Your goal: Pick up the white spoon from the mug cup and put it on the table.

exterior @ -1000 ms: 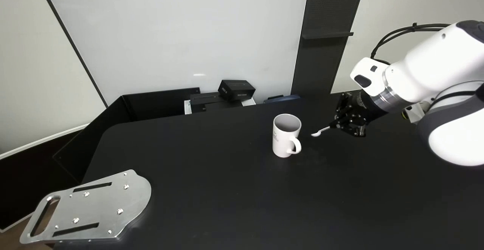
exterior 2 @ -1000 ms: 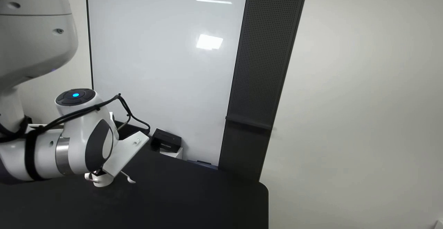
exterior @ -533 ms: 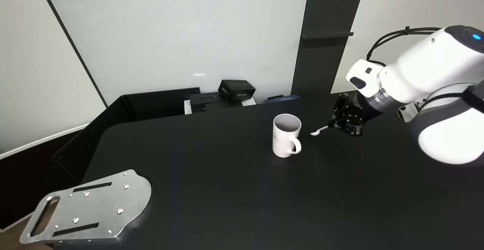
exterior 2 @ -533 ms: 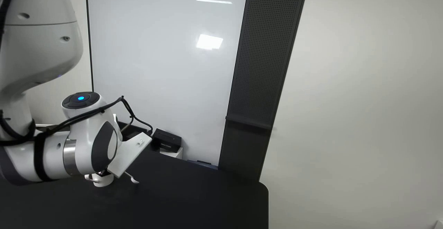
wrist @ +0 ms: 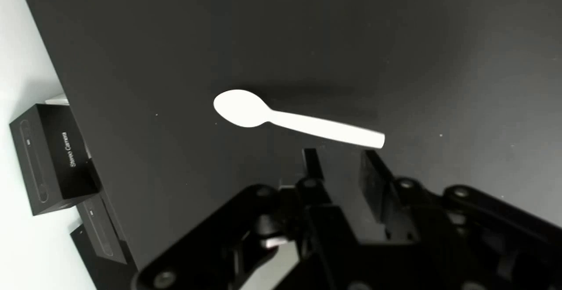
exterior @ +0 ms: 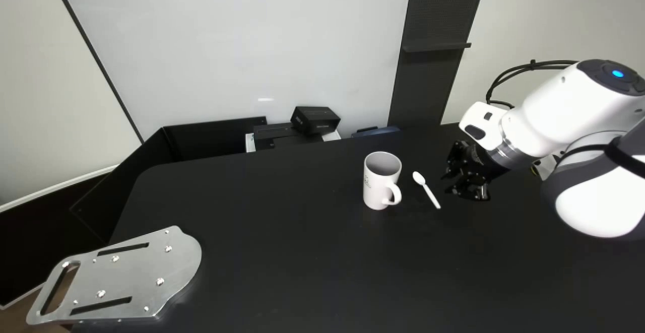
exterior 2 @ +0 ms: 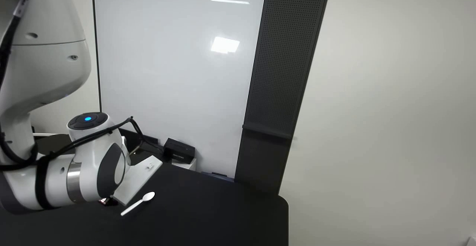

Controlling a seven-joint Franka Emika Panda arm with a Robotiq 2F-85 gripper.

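The white spoon [exterior: 430, 194] lies on the black table [exterior: 302, 252], to the right of the mug cup [exterior: 377, 187] and apart from it. The spoon also shows in an exterior view [exterior 2: 148, 196] and in the wrist view [wrist: 325, 128], with its bowl to the left. The mug stands upright, its handle toward the spoon's side; the arm hides it in an exterior view. My gripper [exterior: 446, 183] is low over the table, just right of the spoon. In the wrist view its fingertips [wrist: 340, 152] are apart, with nothing between them, just below the spoon's handle end.
A grey metal plate [exterior: 136, 272] with slots lies at the table's front left. Black boxes [exterior: 315, 120] stand behind the far table edge, before a white board [exterior: 252, 46]. They also show in the wrist view [wrist: 52, 158].
My gripper has opened and let go of the spoon. The spoon's handle has swung round toward the front, and it now lies flat. The arm has come lower. The mug has not moved.
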